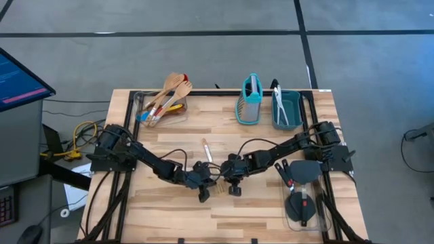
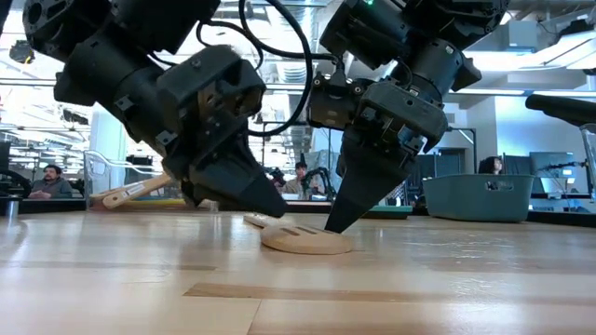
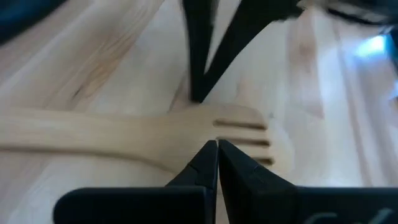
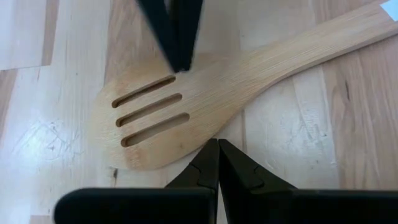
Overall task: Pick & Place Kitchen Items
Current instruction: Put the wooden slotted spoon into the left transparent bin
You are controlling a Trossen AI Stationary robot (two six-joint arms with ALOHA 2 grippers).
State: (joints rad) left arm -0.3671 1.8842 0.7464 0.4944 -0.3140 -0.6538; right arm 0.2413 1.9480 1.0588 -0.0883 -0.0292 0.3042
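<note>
The slotted spatula (image 1: 211,165) is lying flat on the table (image 1: 271,224), near its middle. Its long axis is running from the far side toward the near side, tilting slightly to the right as it comes nearer. The handle end is pointing far, and the slotted blade (image 4: 155,121) is pointing near. Three slots are showing in the blade, running along the spatula's length.

The left gripper (image 1: 204,194) is reaching in from the left, with its fingers pressed together and holding nothing. Its tip is sitting at the blade's left edge; in the left wrist view the closed fingertips (image 3: 217,149) are resting right at the blade's rim. The right gripper (image 1: 234,189) is coming in from the right, its fingers likewise together and empty. In the low view its tip (image 2: 337,221) is pointing down onto the blade, touching or just about touching the wood. The two tips are standing on opposite sides of the blade, close to each other.

At the far left a clear container (image 1: 163,108) is holding wooden spoons (image 1: 178,87) and coloured utensils. A teal grater (image 1: 251,100) is standing at the far middle, with a teal bin (image 1: 286,108) just to its right. Black spatulas (image 1: 302,183) are lying at the near right.
</note>
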